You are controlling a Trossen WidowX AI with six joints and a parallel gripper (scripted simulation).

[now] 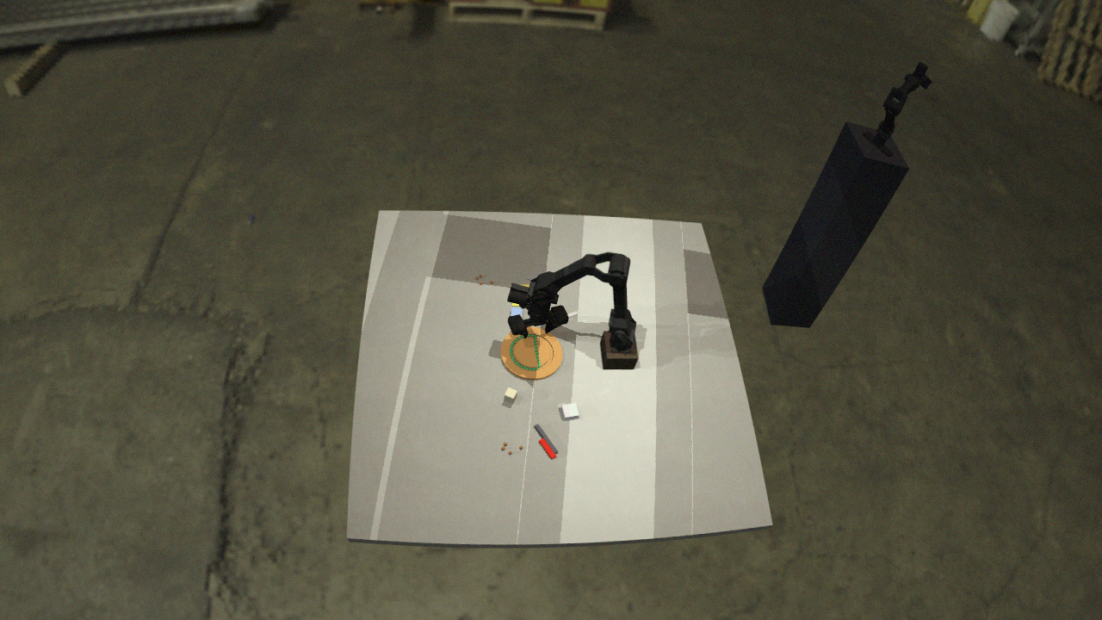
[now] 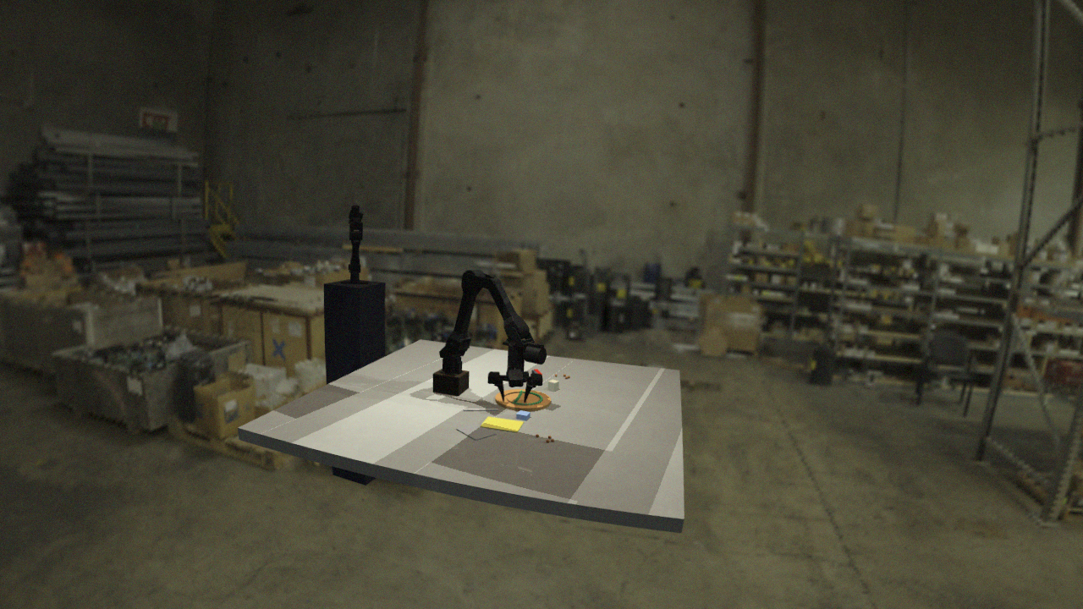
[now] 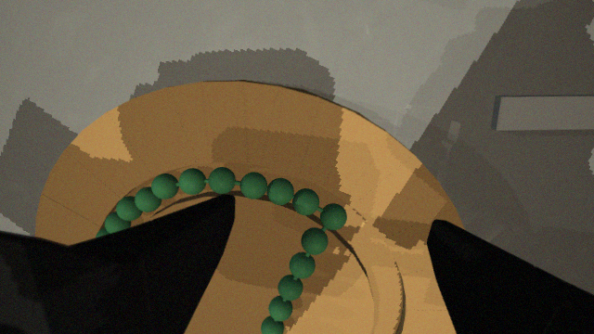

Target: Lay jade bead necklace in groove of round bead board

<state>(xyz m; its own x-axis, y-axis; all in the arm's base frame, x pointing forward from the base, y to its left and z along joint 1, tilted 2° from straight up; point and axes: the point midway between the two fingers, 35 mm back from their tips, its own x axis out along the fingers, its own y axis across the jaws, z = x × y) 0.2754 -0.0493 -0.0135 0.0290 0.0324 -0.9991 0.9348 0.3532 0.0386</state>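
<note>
Necklace down, my hand (image 3: 329, 232) spread wide, holding nothing.
Jade bead necklace (image 3: 252, 186) partly follows the round bead board (image 3: 186, 121) groove (one strand cuts across).

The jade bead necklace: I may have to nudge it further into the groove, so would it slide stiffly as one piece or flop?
Probably floppy: the jade bead necklace bends sharply, one run following the groove and another cutting across the round bead board. Its round beads could roll. A push would likely shift only nearby beads. The gripper has its jaws spread, holding nothing.

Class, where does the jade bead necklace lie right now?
In the wrist view, the jade bead necklace lies on the round bead board, between the open gripper's fingers.
</note>
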